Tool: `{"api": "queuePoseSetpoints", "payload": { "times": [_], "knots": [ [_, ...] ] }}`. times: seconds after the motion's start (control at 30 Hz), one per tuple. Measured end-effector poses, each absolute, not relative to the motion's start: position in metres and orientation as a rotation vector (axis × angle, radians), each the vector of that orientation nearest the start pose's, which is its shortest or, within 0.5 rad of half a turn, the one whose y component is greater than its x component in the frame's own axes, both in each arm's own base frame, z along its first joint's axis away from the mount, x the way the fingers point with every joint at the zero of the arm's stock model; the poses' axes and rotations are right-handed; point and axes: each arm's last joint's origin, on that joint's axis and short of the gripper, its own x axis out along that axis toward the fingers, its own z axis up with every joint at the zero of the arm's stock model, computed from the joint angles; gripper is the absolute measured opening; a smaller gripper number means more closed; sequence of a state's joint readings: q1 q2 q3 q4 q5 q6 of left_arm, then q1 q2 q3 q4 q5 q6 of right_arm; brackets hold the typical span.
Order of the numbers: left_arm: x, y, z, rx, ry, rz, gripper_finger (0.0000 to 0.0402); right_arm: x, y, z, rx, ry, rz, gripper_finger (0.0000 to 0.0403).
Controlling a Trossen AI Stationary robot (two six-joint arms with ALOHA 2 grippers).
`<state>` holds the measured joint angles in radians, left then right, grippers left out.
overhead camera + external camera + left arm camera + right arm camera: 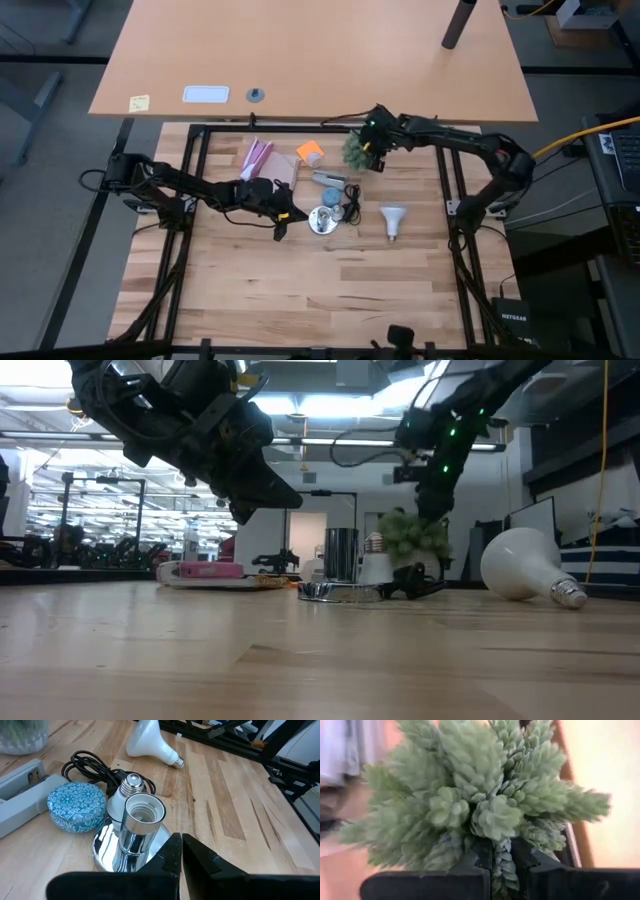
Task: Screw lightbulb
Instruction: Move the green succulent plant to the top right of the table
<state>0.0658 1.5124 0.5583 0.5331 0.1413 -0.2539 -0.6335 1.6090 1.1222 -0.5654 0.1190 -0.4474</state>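
A white lightbulb [393,222] with a narrower greyish neck lies on its side on the wooden table, right of the shiny silver socket base [322,220]; it also shows in the left wrist view [150,740]. A second, smaller bulb [120,800] leans behind the socket [140,820], metal cap up. My left gripper [283,222] is shut and empty, just left of the socket and raised off the table [285,498]. My right gripper [368,152] is at the far side, shut on a green spiky ball plant [354,150]. My right gripper pinches a sprig of the plant [502,865] between its two fingers, on the plant's side nearest the wrist. In the low view the fingers come down from above and the plant [410,535] stands below them, its pot on the table.
A blue patterned round tin [75,805], a black cord [95,762] and a grey stapler-like thing [20,785] lie by the socket. A pink item [257,158] and an orange item [310,152] lie at the far side. The near half of the table [320,290] is bare wood.
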Motion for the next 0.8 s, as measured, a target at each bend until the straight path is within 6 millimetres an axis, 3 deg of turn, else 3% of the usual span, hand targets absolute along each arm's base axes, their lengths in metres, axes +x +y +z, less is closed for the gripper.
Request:
{"api": "queuePoseSetpoints", "payload": {
  "times": [0.2,0.53,0.63,0.8],
  "knots": [
    [0.283,0.015,0.162,-0.293,0.426,-0.020,0.0005,0.263,-0.205,0.198,-0.106,1.242,-0.452,0.0028],
    [0.283,0.015,0.163,-0.293,0.426,-0.019,0.0005,0.260,-0.203,0.201,-0.100,1.248,-0.464,0.0032],
    [0.283,0.015,0.162,-0.293,0.426,-0.019,0.0005,0.260,-0.202,0.200,-0.097,1.252,-0.465,0.0052],
    [0.283,0.015,0.163,-0.293,0.426,-0.019,0.0005,0.258,-0.203,0.200,-0.099,1.282,-0.536,0.0128]
  ]
}}
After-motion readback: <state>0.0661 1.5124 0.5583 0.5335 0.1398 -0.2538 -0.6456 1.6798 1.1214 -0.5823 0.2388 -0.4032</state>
